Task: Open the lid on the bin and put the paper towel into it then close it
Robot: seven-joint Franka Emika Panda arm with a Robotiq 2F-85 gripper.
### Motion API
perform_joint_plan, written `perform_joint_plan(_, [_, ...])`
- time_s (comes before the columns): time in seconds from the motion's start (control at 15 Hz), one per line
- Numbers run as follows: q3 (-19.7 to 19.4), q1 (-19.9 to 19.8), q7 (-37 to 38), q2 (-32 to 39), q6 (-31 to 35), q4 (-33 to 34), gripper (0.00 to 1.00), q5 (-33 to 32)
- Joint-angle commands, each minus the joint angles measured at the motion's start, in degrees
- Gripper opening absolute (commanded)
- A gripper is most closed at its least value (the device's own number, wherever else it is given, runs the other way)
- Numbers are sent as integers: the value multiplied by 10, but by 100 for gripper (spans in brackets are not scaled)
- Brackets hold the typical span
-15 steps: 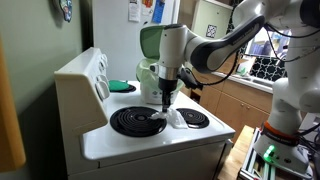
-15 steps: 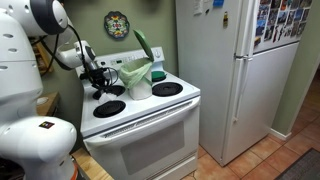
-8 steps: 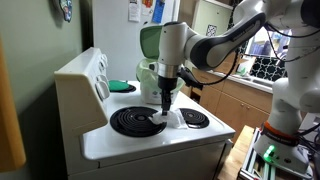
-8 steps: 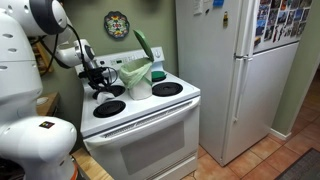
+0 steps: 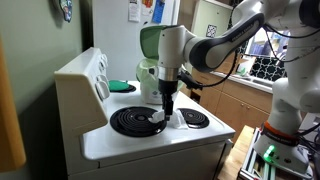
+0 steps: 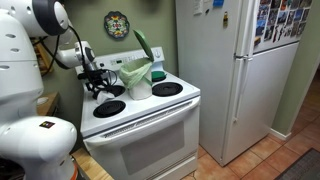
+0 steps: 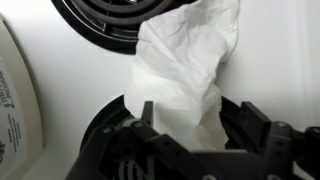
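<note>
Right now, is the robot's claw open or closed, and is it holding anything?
The gripper is open, with a finger on each side of the paper towel, not squeezing it.

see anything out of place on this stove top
A crumpled white paper towel lies loose on the white stove top, beside a black coil burner, under the open gripper: waste on a cooking surface.

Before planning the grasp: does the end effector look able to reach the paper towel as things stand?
Probably yes: in the wrist view the open end effector hangs right over the paper towel, with nothing between them.
</note>
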Motion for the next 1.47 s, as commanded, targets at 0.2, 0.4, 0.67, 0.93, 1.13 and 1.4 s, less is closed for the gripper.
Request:
perform_joint_plan(0.2, [-6,3,-9,-14,-12,-3,31,11])
perform_joint_plan(0.4, [-9,0,-5,-27,-10,-4,8,9])
perform_joint_plan(0.67, [-20,-2,38,-66,-1,-7,0,-16])
perform_joint_plan(0.93, [-24,-12,96,-134,12,3,0,-33])
perform_joint_plan(1.13, [-25,-31,140,-180,6,25,0,-53])
perform_joint_plan(1.4, [-22,-74,223,-212,22,41,0,-106])
